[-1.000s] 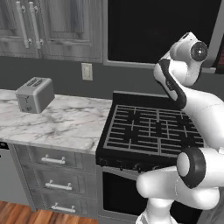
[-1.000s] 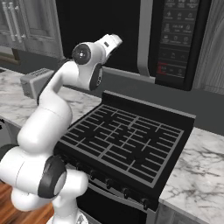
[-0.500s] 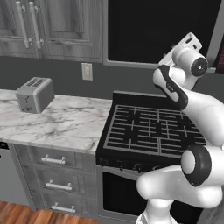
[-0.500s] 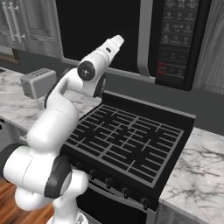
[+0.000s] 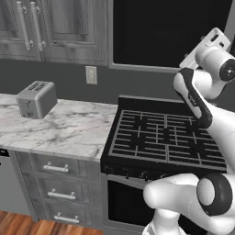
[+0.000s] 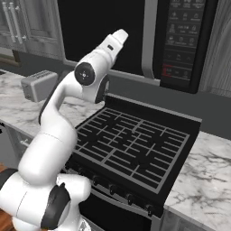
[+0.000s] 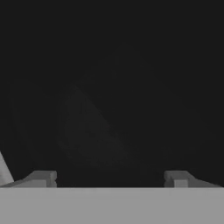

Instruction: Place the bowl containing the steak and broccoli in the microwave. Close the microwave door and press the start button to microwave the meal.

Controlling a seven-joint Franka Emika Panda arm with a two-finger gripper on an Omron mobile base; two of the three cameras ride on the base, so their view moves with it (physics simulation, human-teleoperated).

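Note:
The microwave (image 6: 135, 36) hangs above the stove with its black glossy microwave door (image 5: 170, 32) flat against the front, beside a grey vertical handle (image 6: 150, 40). The control panel (image 6: 181, 40) with the buttons is on the right; I cannot pick out the start button. My arm reaches up with the white hand (image 6: 116, 41) just in front of the door. In the hand view my gripper (image 7: 110, 178) faces the dark panel, fingertips (image 7: 43, 177) wide apart, nothing between them. The bowl, the steak and the broccoli are out of view.
A black stove (image 5: 165, 137) with grates lies under the arm. A silver toaster (image 5: 36, 98) stands on the marble counter (image 5: 64, 131) at left. Grey wood cabinets (image 5: 55, 27) hang at upper left. More marble counter (image 6: 205, 180) lies right of the stove.
The arm has stretched upward and the hand has risen slightly, still in front of the microwave door.

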